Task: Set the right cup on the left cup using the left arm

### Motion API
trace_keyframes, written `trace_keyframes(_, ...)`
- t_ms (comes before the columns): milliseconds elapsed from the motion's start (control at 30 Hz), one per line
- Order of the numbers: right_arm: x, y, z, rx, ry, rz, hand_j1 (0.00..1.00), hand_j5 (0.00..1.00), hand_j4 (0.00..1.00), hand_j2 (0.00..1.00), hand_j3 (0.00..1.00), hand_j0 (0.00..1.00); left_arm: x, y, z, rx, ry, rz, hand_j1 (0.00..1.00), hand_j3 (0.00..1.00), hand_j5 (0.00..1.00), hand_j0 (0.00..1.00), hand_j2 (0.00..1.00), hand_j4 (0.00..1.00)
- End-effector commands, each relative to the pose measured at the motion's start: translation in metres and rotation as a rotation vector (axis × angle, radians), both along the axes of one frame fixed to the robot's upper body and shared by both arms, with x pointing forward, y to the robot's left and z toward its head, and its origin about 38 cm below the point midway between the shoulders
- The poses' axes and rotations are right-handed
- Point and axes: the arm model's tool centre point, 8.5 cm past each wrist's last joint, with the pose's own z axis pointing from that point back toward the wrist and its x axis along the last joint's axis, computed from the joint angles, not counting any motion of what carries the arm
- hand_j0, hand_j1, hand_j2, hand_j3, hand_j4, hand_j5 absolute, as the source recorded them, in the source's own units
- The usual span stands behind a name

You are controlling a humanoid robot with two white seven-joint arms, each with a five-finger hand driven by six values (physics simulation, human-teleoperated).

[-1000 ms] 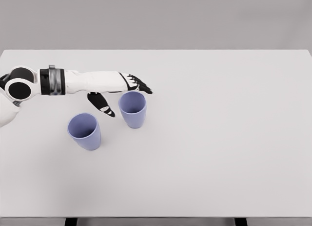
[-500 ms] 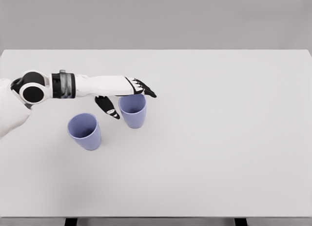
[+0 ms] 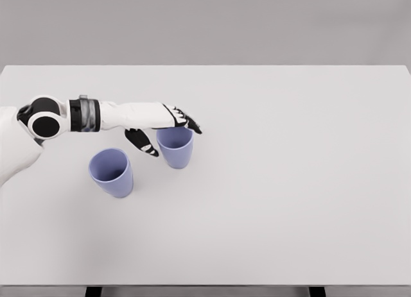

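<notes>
Left hand (image 3: 162, 125) reaching in from the left edge, arm stretched almost level across the white table (image 3: 289, 181). Fingers (image 3: 187, 122) laid out over the far rim of the right cup (image 3: 175, 148), thumb (image 3: 142, 142) hanging down on the cup's left side, just beside the wall. Looks spread around the cup rather than clamped on it; can't tell for sure whether the thumb actually touches. Right cup standing upright on the table, mouth up, partly covered at the top by the fingers. Left cup (image 3: 112, 172) also upright, sitting down and to the left of the other one, close by but clearly apart, nothing in it. Both same pale blue-purple colour, both in the left half of the tabletop
</notes>
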Motion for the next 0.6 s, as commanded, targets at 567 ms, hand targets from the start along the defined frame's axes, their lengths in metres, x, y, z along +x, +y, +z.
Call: trace_keyframes(567, 0.0, 0.0, 0.0, 0.0, 0.0, 0.0, 1.0, 1.0, 1.0, 1.0, 1.0, 1.0, -0.005, 0.011, 0.02, -0.107, 0.021, 0.013, 0.61, 0.61, 0.61, 0.61, 0.61, 0.61)
